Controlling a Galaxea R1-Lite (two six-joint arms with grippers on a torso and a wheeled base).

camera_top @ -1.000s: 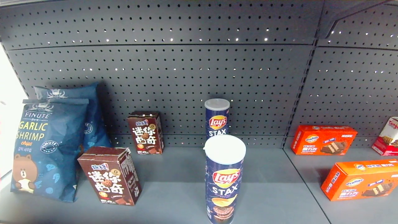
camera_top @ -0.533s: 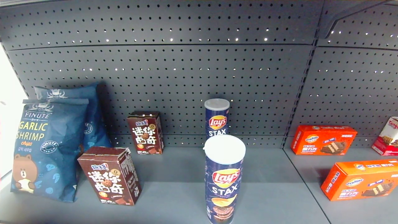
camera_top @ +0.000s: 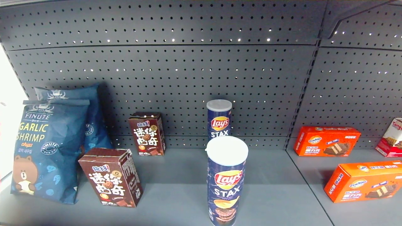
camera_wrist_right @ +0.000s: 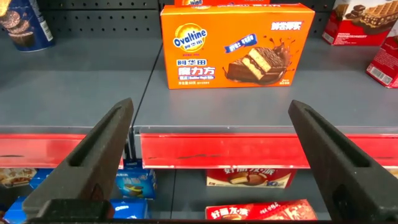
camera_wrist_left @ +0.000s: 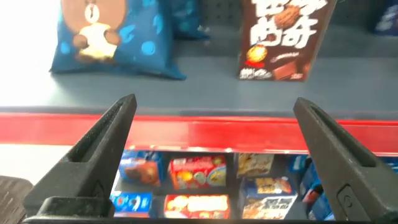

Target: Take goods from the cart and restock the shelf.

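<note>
My left gripper (camera_wrist_left: 214, 102) is open and holds nothing, in front of the shelf's red front edge (camera_wrist_left: 199, 130). Beyond it stand a brown cookie box (camera_wrist_left: 280, 37) and a blue chip bag (camera_wrist_left: 109, 34). My right gripper (camera_wrist_right: 210, 104) is also open and holds nothing, facing an orange wafer box (camera_wrist_right: 233, 46) near the shelf's front. From the head, the grey shelf (camera_top: 176, 194) carries two blue chip bags (camera_top: 47, 150), two brown cookie boxes (camera_top: 113, 177), two chip cans (camera_top: 226, 179) one behind the other, and two orange boxes (camera_top: 366, 180).
A perforated back panel (camera_top: 176, 78) closes the shelf behind. A red box (camera_top: 391, 138) stands at the far right. Bare shelf lies between the cans and the orange boxes (camera_top: 276, 175). Below the red edge, a lower shelf holds several snack packs (camera_wrist_left: 199, 180) and boxes (camera_wrist_right: 249, 177).
</note>
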